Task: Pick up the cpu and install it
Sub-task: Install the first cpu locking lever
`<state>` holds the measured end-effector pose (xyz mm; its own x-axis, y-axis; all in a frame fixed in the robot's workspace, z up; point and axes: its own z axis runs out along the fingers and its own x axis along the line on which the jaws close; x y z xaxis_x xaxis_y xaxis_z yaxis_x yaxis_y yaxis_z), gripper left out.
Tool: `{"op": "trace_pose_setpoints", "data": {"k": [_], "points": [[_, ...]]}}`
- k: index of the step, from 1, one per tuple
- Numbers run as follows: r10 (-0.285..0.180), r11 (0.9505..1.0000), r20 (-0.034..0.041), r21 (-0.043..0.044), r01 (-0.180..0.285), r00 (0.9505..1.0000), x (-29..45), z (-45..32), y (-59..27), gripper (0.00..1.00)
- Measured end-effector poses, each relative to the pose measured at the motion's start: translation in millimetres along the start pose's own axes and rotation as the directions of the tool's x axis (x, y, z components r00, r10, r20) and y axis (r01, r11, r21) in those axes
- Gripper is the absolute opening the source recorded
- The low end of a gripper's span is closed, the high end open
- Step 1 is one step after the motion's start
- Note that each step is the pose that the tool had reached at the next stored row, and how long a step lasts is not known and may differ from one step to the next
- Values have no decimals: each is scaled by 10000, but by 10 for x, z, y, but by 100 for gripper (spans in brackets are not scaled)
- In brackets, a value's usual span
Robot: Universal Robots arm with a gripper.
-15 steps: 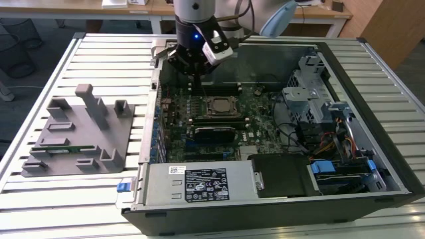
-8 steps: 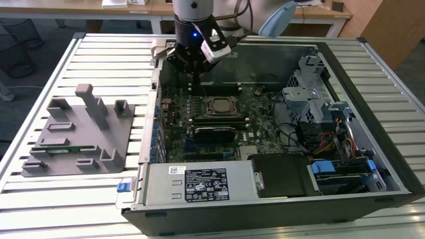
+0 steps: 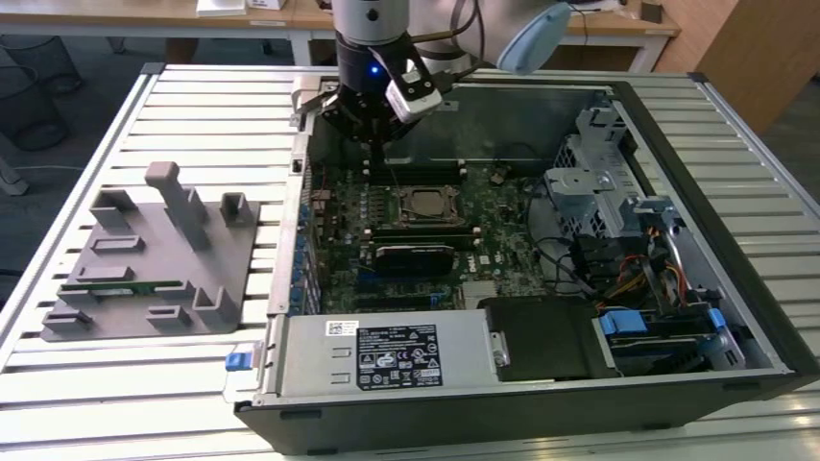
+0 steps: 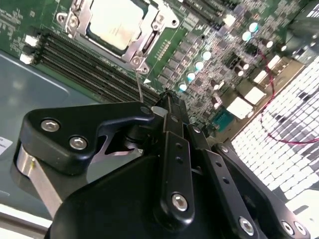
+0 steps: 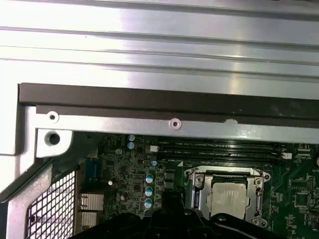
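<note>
view setup: open computer case [image 3: 717, 221] lying on a slatted metal table [image 3: 192, 96], seen from above in the exterior view
arm: 1 arm [image 3: 372, 29] coming in at top centre of the exterior view, pointing down into the case
gripper: gripper [image 3: 374, 139] at upper centre of the exterior view, over the far edge of the motherboard [image 3: 487, 240]; black linkage takes up the lower half of the second wrist view [image 4: 164, 102]
gripper state: looks pressed together, links converge to 1 tip, nothing pinched
cpu: cpu [image 3: 423, 203] lies flat, silver top up, at the centre of the exterior view; top left in the second wrist view [image 4: 117, 22], lower right in the first wrist view [image 5: 229, 196]
cpu seat: inside the socket frame [image 5: 197, 189] on the motherboard, frame around all 4 sides
gripper vs cpu: apart, no contact; cpu sits lower in the exterior view than the gripper tip
memory slots: long dark slots [image 5: 219, 149] just beside the socket, also in the second wrist view [image 4: 84, 64]
fixture: grey holder block [image 3: 154, 269] on the table at the exterior view's left, well apart from the case
memory stick: green stick [image 3: 122, 285] lying in the holder block
power supply: silver box [image 3: 384, 355] along the case's near edge, bottom centre of the exterior view
drive cage: metal cage [image 3: 583, 182] at the right of the case
</note>
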<state>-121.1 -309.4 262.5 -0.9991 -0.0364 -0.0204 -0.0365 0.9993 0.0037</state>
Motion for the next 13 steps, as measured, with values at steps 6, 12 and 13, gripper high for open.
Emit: {"op": "trace_pose_setpoints", "data": {"k": [6, 12, 13], "points": [[0, 10000, 1, 0, 0, 10000, 16, 40, 97, 11], [0, 10000, -1, 0, 0, 10000, -51, 55, 113, 11], [1, 10000, 0, -1, -1, 10000, -83, 56, 113, 11]]}}
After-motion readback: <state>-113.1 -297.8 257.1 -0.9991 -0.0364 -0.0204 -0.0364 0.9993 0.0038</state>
